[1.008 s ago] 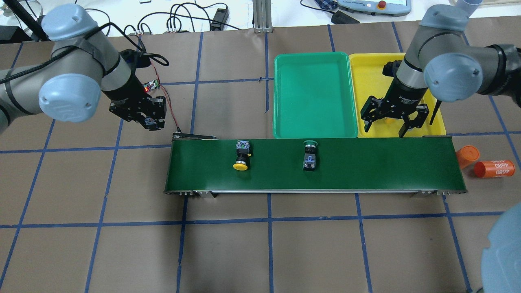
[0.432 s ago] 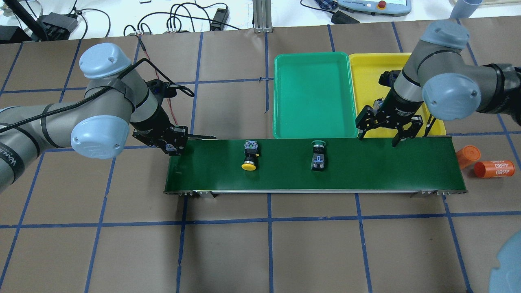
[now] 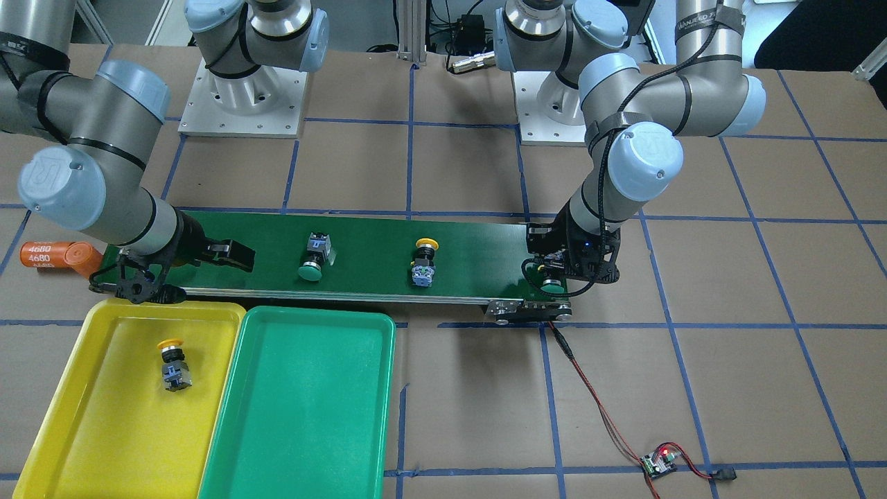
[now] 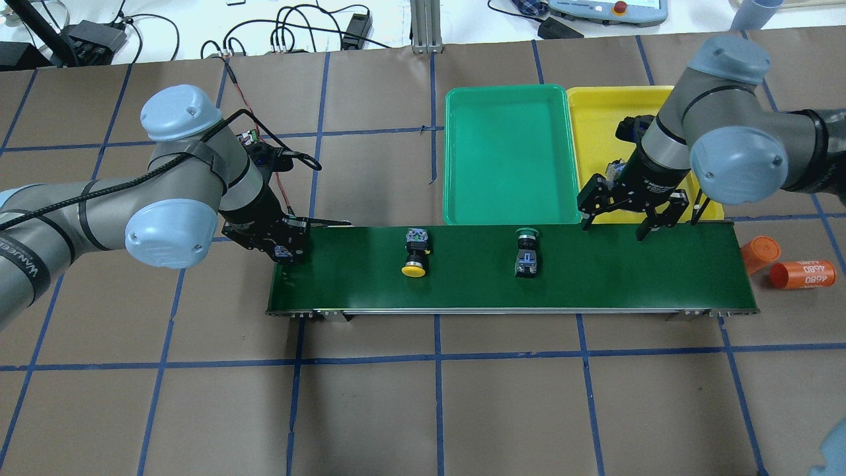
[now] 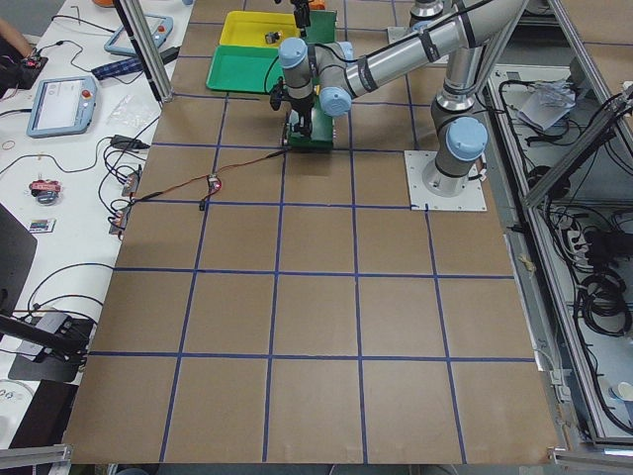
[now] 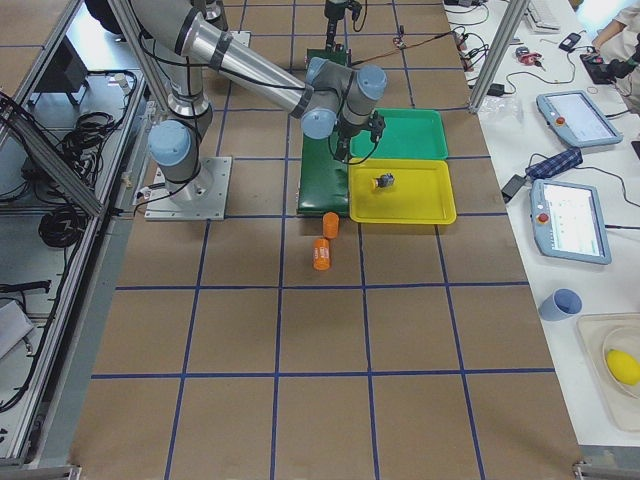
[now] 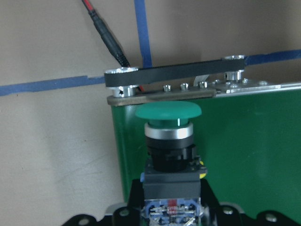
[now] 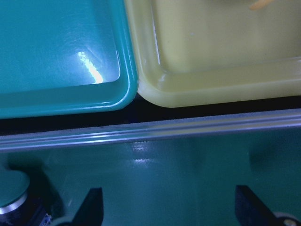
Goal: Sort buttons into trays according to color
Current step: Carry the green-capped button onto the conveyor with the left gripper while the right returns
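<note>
Buttons, four: small, light and rigid. The domed caps look slick, so the squared black body is probably the better hold.

- Green-capped button [image 7: 168, 146]: clamped by its body in the left claw [image 4: 285, 248], low over the belt [image 4: 628, 277] at its end.
- Yellow-capped button [image 4: 414, 254] and second green button [image 4: 526, 254]: lying on the belt, well apart.
- Fourth button [image 3: 173, 364]: in the yellow tray [image 3: 83, 443], with the green tray [image 3: 298, 430] alongside.
- Right claw [image 4: 613, 228]: spread wide, holding nothing, pointing down over the belt's edge beside the trays.
- Left arm: elbow bent, wrist angled down.
</note>
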Controlling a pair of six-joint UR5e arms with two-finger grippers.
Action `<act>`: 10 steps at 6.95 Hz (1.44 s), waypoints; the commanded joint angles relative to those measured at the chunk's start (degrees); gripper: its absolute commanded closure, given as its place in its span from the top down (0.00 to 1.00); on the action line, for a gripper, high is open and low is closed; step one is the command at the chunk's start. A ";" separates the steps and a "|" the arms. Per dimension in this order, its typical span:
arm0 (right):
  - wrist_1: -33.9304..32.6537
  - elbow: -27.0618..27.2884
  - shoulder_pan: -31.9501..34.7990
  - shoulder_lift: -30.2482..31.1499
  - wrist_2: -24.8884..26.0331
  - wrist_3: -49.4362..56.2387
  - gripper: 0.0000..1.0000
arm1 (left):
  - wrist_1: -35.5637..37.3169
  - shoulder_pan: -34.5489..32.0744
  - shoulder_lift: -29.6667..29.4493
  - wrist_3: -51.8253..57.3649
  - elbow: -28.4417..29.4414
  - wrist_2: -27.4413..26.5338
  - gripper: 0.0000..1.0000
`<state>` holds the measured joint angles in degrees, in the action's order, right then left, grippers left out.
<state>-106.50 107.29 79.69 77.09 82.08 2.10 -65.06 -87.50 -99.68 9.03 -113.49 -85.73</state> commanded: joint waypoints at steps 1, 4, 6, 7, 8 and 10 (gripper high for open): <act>0.15 0.11 0.12 -0.10 0.09 -0.51 1.00 | 0.02 -0.04 0.36 0.11 -0.59 0.04 0.31; -0.11 0.02 0.03 0.25 0.00 2.54 1.00 | 0.02 -0.13 0.88 0.38 -0.15 2.92 1.00; -0.98 0.11 0.03 0.69 -0.08 5.19 1.00 | -0.16 0.14 3.24 0.38 1.85 1.81 1.00; -0.99 0.11 0.03 0.69 -0.08 5.19 1.00 | -1.55 0.83 4.56 0.46 5.87 -1.08 1.00; -0.99 0.20 0.03 0.69 0.00 5.19 1.00 | -5.74 0.93 4.93 2.29 10.96 -6.33 1.00; -0.99 0.72 0.03 0.78 0.01 4.76 1.00 | -23.97 3.03 8.07 4.42 19.23 -7.08 1.00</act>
<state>-107.52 107.84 79.72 77.81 82.08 6.98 -78.36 -85.57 -93.96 12.57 -99.50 -91.81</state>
